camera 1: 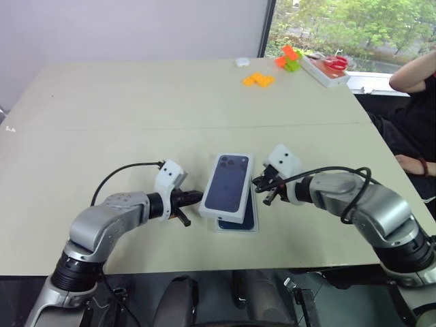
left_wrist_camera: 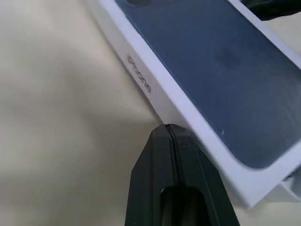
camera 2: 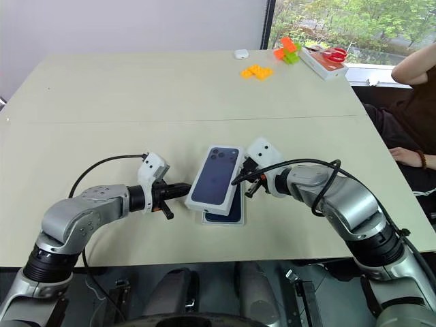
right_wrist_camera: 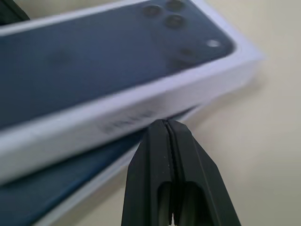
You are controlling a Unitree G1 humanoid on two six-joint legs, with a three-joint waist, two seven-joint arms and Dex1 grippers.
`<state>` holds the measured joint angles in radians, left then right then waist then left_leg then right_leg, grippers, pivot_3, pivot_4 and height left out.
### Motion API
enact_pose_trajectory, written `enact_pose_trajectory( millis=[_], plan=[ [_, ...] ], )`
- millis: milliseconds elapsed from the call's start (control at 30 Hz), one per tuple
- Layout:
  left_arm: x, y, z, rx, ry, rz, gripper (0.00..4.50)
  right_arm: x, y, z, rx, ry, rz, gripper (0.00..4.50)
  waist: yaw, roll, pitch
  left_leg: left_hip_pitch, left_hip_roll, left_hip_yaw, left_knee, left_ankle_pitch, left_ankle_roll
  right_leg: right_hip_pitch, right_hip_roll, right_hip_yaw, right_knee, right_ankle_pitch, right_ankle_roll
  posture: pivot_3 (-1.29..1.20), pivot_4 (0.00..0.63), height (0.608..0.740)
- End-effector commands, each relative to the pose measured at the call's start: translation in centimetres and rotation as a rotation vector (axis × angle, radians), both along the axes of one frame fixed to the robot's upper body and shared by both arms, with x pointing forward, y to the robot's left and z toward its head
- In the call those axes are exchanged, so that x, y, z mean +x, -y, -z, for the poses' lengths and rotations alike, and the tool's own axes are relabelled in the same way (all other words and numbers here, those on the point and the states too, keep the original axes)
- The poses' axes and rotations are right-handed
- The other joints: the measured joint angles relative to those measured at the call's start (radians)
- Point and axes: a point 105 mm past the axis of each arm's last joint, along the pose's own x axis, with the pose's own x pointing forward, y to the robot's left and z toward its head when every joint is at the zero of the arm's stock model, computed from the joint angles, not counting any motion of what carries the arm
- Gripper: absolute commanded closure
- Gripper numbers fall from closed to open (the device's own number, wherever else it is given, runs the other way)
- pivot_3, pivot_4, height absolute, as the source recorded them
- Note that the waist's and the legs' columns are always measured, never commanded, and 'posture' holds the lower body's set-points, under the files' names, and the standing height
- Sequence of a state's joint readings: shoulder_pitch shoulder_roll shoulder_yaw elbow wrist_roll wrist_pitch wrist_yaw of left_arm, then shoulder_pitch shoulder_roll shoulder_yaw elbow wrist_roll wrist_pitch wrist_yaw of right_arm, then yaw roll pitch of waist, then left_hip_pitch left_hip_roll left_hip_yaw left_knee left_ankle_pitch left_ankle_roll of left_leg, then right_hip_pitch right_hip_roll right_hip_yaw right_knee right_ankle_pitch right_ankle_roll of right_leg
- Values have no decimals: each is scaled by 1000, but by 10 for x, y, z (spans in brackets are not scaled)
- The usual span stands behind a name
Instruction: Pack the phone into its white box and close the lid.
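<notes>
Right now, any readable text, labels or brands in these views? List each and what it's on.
"iPhone": grey lettering on the long side wall of the lid, read in the left wrist view; the first letter is faint.
A grey word on the lid's other long side wall, seen in the right wrist view: too blurred to read.
The lid's top face carries a phone picture, no text.
Nothing readable on the red-and-white tray at the table's far end.

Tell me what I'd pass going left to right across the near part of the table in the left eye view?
Left gripper, shut → the lid with the phone picture, lying askew over the white box → right gripper, shut → a person's hand at the table's edge.
</notes>
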<state>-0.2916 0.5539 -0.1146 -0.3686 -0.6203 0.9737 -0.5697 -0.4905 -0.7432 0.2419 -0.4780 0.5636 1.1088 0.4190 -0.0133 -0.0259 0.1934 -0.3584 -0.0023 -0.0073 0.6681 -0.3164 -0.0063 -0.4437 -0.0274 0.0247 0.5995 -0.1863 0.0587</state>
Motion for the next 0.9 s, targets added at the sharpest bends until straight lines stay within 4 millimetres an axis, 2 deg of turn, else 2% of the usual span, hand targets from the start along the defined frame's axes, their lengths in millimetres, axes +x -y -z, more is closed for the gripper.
enact_pose_trajectory(
  millis=[33, 433, 767, 900],
  plan=[
    [-9, 15, -15, -24, 43, 91, 4500, -4, -5, -11, 16, 35, -23, 4457, 0, 0, 0, 0, 0, 0, 0, 0, 0, 0, 0, 0, 0, 0, 0, 0, 150, 740],
    [-26, 26, -22, -66, 33, 193, 4500, -21, -6, -11, -5, 8, -101, 4457, -1, 0, 0, 0, 0, 0, 0, 0, 0, 0, 0, 0, 0, 0, 0, 0, 150, 740],
    [-25, 26, -21, -52, 39, 198, 4500, -40, -11, -9, -9, -28, -187, 4457, 0, 0, 0, 0, 0, 0, 0, 0, 0, 0, 0, 0, 0, 0, 0, 0, 150, 740],
    [-24, 26, -21, -48, 41, 198, 4500, -42, -10, -7, -12, -35, -188, 4457, 0, 0, 0, 0, 0, 0, 0, 0, 0, 0, 0, 0, 0, 0, 0, 0, 150, 740]
  ],
)
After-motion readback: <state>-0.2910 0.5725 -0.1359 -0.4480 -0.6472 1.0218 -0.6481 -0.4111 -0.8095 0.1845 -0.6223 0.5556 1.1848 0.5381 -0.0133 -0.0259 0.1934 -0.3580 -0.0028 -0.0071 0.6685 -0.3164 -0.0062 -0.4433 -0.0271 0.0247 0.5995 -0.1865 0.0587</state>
